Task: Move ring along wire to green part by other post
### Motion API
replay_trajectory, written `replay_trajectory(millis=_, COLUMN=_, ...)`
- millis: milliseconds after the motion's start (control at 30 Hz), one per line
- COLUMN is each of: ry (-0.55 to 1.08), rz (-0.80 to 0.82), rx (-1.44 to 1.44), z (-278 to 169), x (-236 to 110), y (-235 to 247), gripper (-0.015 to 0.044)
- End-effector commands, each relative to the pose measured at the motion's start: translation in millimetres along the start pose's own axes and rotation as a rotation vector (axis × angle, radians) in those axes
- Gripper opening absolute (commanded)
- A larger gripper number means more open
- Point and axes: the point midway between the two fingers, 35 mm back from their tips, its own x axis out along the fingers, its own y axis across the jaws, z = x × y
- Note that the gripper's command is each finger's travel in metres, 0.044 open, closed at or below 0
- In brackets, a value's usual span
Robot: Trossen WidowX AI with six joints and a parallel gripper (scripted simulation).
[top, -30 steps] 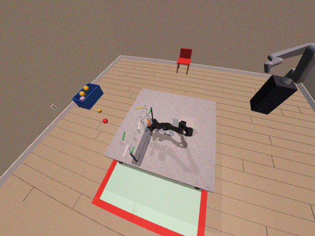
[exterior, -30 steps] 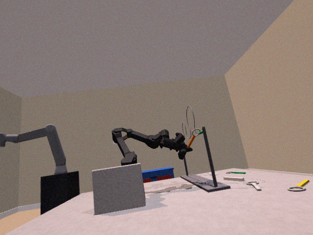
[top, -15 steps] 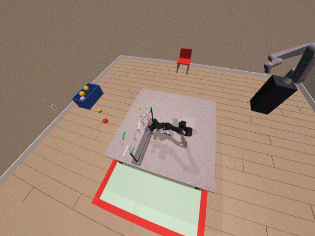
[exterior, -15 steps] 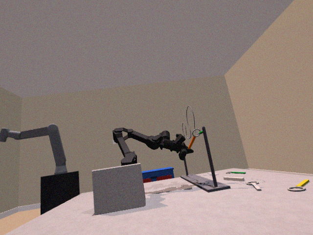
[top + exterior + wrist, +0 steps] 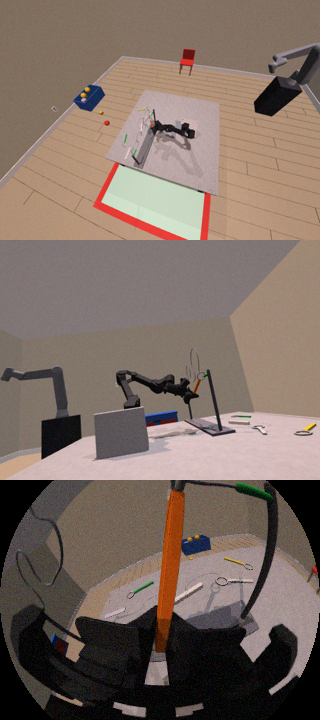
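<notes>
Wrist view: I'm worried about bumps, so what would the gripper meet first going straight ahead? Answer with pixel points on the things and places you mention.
Probably the tabletop (image 5: 180, 103) (image 5: 180, 459) (image 5: 215, 565), beyond the stand's base (image 5: 144, 152) (image 5: 224, 431) (image 5: 227, 612), though depth and exact heading are unclear.

Looks like I'm working in some kind of robotics lab: my black arm (image 5: 169, 127) (image 5: 144, 379) is sitting on a big table (image 5: 204, 160) (image 5: 206, 457), a wire rig (image 5: 146, 151) (image 5: 214, 405) is standing there too, and another grey arm (image 5: 308, 65) (image 5: 59, 392) is perching on a black pedestal (image 5: 271, 99) (image 5: 60, 437) nearby.
</notes>
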Motion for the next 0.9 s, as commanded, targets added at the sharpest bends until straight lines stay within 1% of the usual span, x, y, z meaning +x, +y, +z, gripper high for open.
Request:
replay_trajectory(millis=0, ry=-0.005, rz=-0.03, rx=-0.037, z=-1, x=1, y=-12, gripper=-0.015)
replay_trajectory(millis=867, ry=-0.028, rz=-0.11, rx=-0.22, z=3, x=3, y=-44, gripper=-0.015)
